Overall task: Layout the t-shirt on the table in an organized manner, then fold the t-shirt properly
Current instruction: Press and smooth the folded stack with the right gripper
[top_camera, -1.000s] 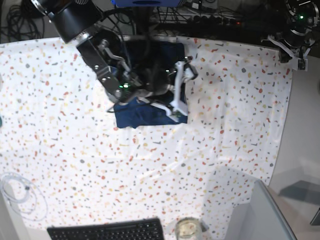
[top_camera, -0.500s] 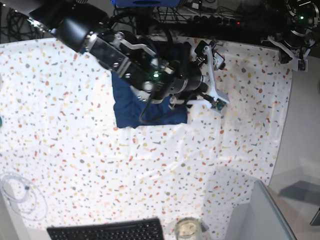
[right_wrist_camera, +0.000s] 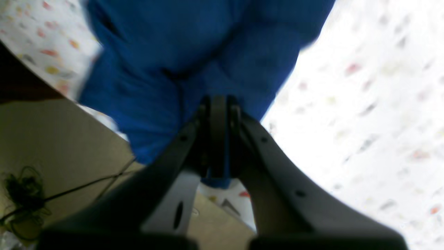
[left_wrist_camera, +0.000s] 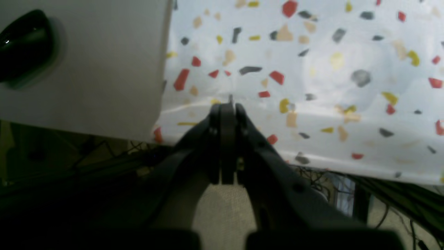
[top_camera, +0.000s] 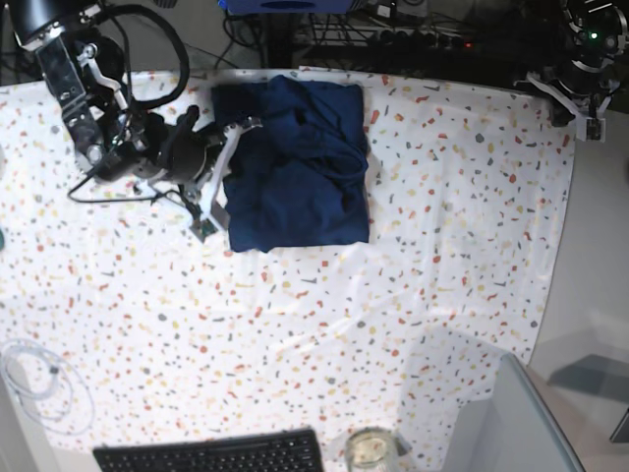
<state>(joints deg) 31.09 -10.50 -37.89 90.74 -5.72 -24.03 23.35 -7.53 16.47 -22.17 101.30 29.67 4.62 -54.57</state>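
The navy t-shirt (top_camera: 295, 167) lies as a folded, somewhat rumpled rectangle near the far edge of the speckled table (top_camera: 413, 295). My right gripper (top_camera: 218, 147) hovers just off the shirt's left edge. In the right wrist view, which is blurred, its jaws (right_wrist_camera: 215, 102) are pressed shut with nothing between them, and the t-shirt (right_wrist_camera: 194, 45) lies beyond the tips. My left gripper (top_camera: 575, 103) hangs at the table's far right corner. It is shut and empty (left_wrist_camera: 227, 104) above the table's edge (left_wrist_camera: 312, 69).
A black keyboard (top_camera: 211, 454) and a glass jar (top_camera: 369, 450) sit at the near edge. A coiled white cable (top_camera: 34, 379) lies near left. A grey bin (top_camera: 511, 423) stands near right. Plain grey surface (top_camera: 600, 246) borders the table's right side.
My right arm has swung from over the t-shirt to its left side, and its gripper has closed. The whole shirt now shows. The left arm has not moved.
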